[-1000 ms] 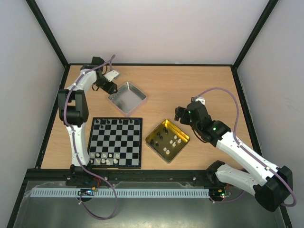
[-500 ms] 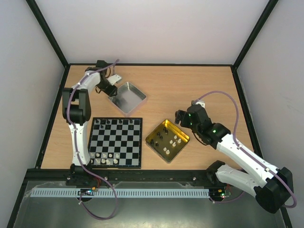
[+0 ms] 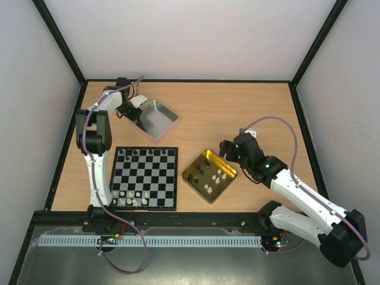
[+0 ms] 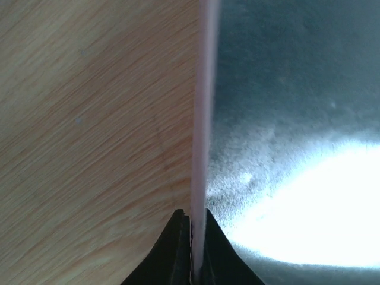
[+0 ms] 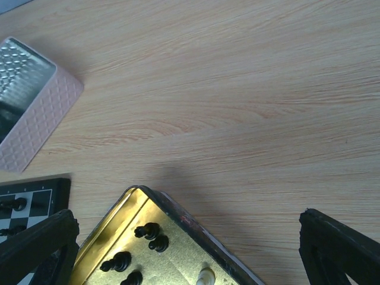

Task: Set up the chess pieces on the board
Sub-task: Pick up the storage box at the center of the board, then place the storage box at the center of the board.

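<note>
The right gripper (image 3: 226, 149), fingers spread, hovers above the table just behind the gold tray (image 5: 142, 199), board (image 3: 145, 178) to its left; left gripper (image 4: 191, 237) pinches the tin lid (image 3: 159, 119) wall; next, likely, a drag of the tin to the left.

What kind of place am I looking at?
Probably a robot lab test cell: a wooden table boxed in by white panels on a black frame, left arm and right arm bolted at its near edge, with a chessboard, gold tray and silver tin staged on it.
</note>
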Robot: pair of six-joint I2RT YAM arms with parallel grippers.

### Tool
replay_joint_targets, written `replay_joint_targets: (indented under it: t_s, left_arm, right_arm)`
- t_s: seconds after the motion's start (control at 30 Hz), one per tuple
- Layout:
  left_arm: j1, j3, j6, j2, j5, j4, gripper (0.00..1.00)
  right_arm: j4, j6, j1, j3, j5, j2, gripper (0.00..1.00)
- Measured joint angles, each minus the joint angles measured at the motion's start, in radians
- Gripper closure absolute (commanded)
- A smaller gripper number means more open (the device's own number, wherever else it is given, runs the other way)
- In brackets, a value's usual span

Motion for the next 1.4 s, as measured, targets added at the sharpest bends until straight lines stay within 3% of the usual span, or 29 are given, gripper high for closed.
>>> replay_joint_targets:
  t_s: [0.27, 0.73, 1.4]
  left_arm:
    - [0.108, -0.084, -0.011, -0.051, 0.009, 0.023, 0.98]
    - [0.419, -0.124, -0.019, -0.098, 0.023, 0.045, 0.97]
    - [0.536, -0.079, 0.050, -0.110, -0.043, 0.044, 0.97]
  right_arm:
    - [0.002, -0.004, 0.000, -0.003, 0.002, 0.000, 0.02]
    - [0.008, -0.022, 0.000, -0.003, 0.009, 0.019, 0.02]
    - [0.015, -0.011, 0.000, -0.003, -0.002, 0.021, 0.02]
